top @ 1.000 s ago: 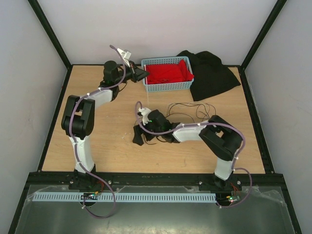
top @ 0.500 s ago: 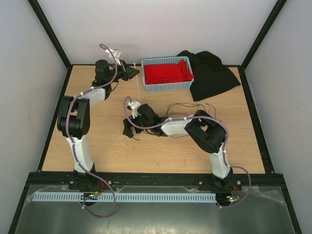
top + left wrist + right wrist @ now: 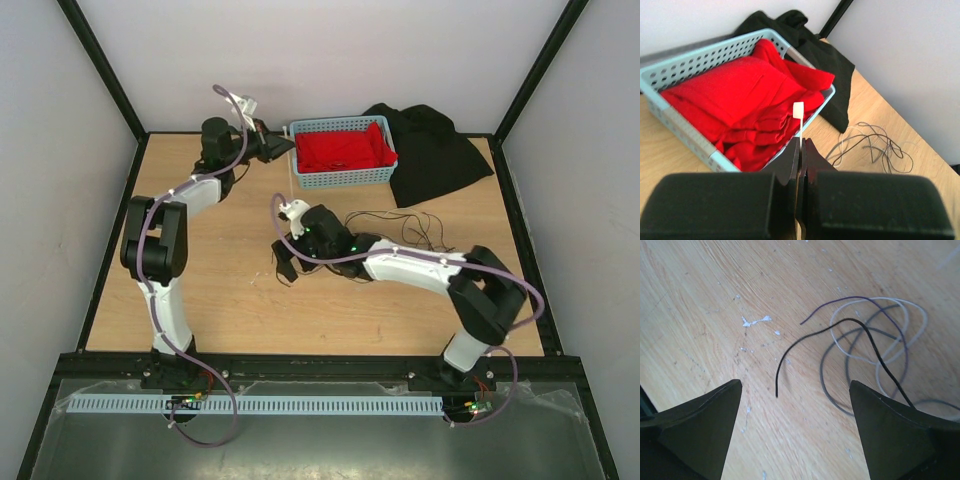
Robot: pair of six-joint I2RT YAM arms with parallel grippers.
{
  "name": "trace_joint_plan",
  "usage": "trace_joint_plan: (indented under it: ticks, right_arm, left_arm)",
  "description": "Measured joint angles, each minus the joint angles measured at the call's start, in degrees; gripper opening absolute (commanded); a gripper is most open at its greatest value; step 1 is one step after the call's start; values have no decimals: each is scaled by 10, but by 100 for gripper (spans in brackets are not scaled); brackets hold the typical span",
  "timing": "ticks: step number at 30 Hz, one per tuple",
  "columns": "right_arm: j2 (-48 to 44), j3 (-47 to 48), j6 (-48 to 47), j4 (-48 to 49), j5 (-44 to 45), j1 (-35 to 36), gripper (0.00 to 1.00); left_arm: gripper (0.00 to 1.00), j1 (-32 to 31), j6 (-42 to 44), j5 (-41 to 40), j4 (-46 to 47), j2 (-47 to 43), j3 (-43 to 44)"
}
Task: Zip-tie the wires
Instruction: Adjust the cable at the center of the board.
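wires (image 3: 398, 224): loose tangle lying flat mid-surface (image 3: 220, 290). right claw (image 3: 793, 387): released, jaws wide, over the free strand ends. we see the tangle trail off to its right, partly under that arm. left claw (image 3: 801, 150): clenched on a white zip tie (image 3: 798, 111), by the basket (image 3: 700, 57), well apart from the wires. right arm nearer. strand count unclear; loops cut off in the wrist view.
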Motion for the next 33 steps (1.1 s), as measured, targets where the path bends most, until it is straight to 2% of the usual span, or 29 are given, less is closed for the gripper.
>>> trace_joint_plan:
  ticks: [7,11,14,23,33]
  right_arm:
    - [-133,-63,-21,-56,5,-42,99]
    - [-180,-114,-26,-86,-1,-85,99]
    - [-204,-159,-24,-103,-13,-89,99]
    - [-221,-254,0,-142,-35,-118,99]
    - [-208,-260,4,-149,-46,-149,99]
  left_arm:
    - [0,-33,5,-6,1,24,55]
    - [0,-49,11,-14,0,46,69]
    - [0,-59,16,-19,-1,64,78]
    - [0,-83,31,-35,-6,97,82]
    - [0,-100,41,-41,-5,98,75]
